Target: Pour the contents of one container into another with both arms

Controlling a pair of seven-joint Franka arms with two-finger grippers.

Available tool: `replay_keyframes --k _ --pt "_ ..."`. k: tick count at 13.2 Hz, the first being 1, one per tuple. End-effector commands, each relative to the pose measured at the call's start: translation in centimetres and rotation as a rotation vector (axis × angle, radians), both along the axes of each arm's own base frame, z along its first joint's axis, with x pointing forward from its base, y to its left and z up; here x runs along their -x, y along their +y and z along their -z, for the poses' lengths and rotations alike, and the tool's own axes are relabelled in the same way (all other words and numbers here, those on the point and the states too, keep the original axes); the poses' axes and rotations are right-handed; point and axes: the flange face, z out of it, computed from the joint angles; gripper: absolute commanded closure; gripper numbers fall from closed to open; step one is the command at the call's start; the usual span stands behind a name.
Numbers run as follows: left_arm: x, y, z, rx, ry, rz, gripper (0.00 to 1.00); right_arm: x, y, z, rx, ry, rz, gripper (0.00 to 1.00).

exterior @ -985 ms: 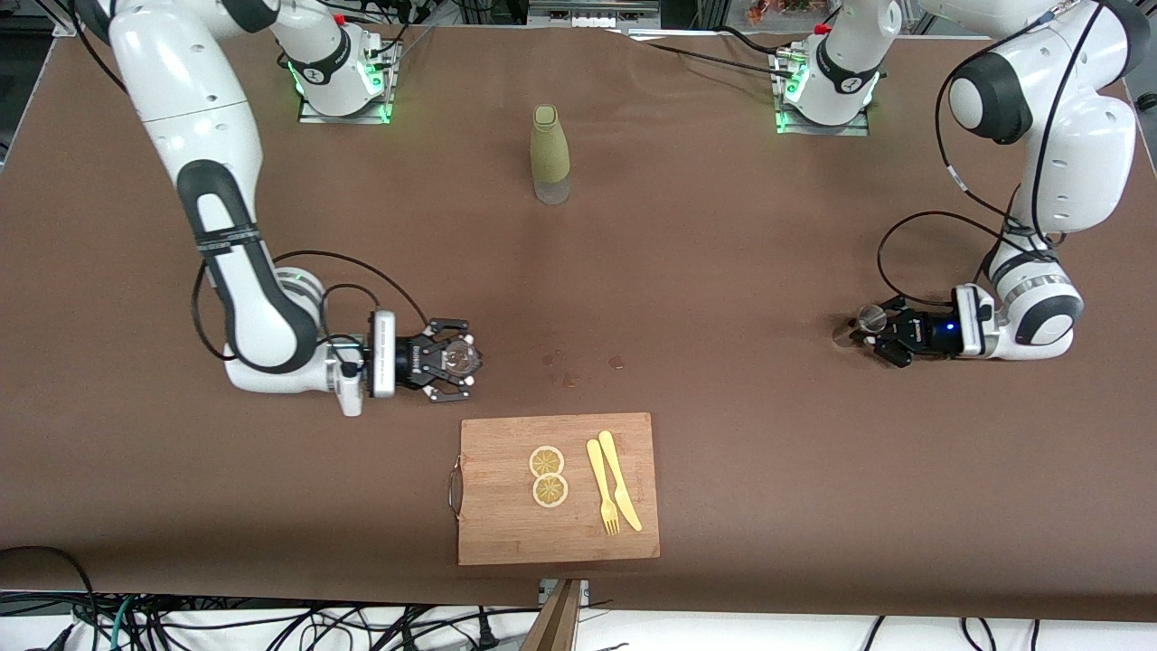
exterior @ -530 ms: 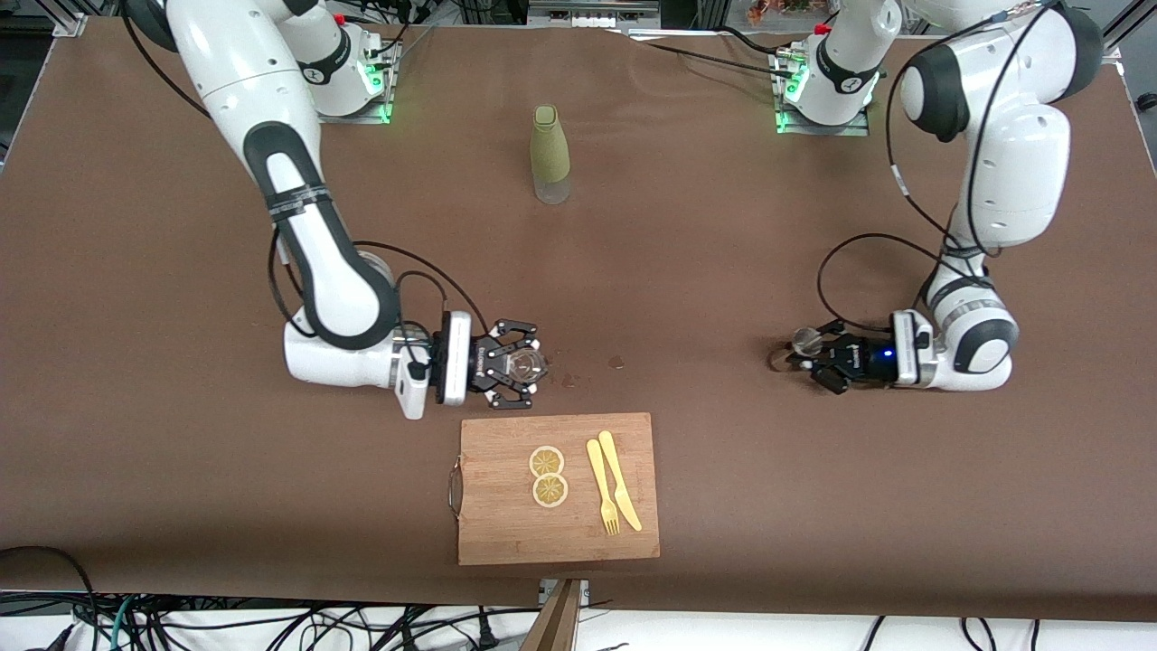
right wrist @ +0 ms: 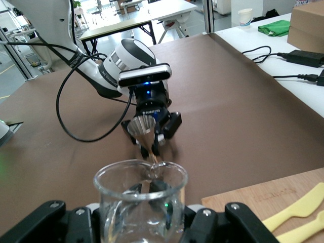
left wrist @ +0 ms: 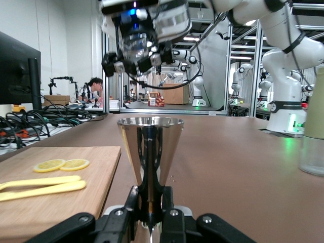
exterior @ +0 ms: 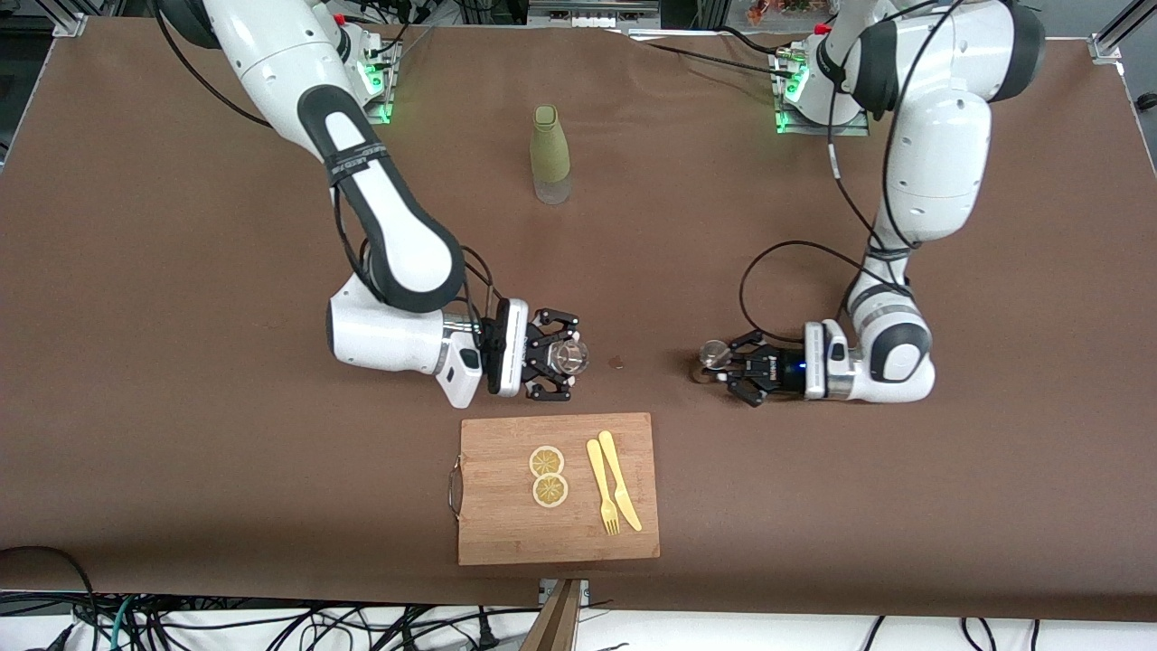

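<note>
Right hand (exterior: 562,359) closed on the small glass cup (exterior: 571,357), held upright above the brown surface (exterior: 181,452), just over the spot next to the wooden board's (exterior: 506,533) upper edge. Left hand (exterior: 729,364) clamped on the narrow waist of the metal jigger (exterior: 714,356), also upright, toward the left arm's end, well apart from the cup. From the front, only the round mouths of both seen. From the left wrist, the jigger (left wrist: 150,152) seen sideways with its cone shape, fingers (left wrist: 132,200) at its waist, and the cup (left wrist: 137,44) higher up. From the right wrist, the cup (right wrist: 140,202) close and clear, the jigger (right wrist: 143,130) low. Lemon slices (exterior: 547,476), yellow fork (exterior: 602,488) and knife (exterior: 620,481) on the board. Green bottle (exterior: 550,154) standing near the bases.
</note>
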Motion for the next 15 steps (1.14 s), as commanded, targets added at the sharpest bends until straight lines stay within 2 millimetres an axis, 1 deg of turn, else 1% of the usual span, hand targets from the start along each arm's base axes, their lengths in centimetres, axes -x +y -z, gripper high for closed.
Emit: replay_keyframes --k 1,3,4,8,10,12,15 --pt "0.3 -3.9 -0.6 0.001 0.024 -0.03 1.0 0.6 2.0 -1.2 0.034 -0.009 0.017 1.0" --pt "-0.4 -5.9 -1.3 -0.023 0.014 -0.03 1.0 1.3 3.0 -1.2 0.037 -0.007 0.004 1.0" --pt "-0.2 -6.9 -1.2 -0.031 0.021 -0.028 1.0 1.4 3.2 -1.2 0.038 -0.008 0.0 1.0" --pt "0.0 -9.2 -1.1 -0.035 0.058 -0.054 1.0 2.2 4.3 -1.0 0.117 -0.003 -0.031 1.0" --pt "-0.2 -9.5 -1.2 -0.05 0.052 -0.061 1.0 2.4 4.7 -1.3 0.164 0.001 -0.036 1.0" --pt "-0.1 -10.2 -1.3 -0.054 0.064 -0.056 1.0 3.2 5.6 -1.2 0.175 0.006 -0.048 1.0" --pt "-0.1 -10.6 -1.4 -0.057 0.064 -0.053 1.0 3.0 5.6 -1.4 0.177 -0.004 -0.035 1.0"
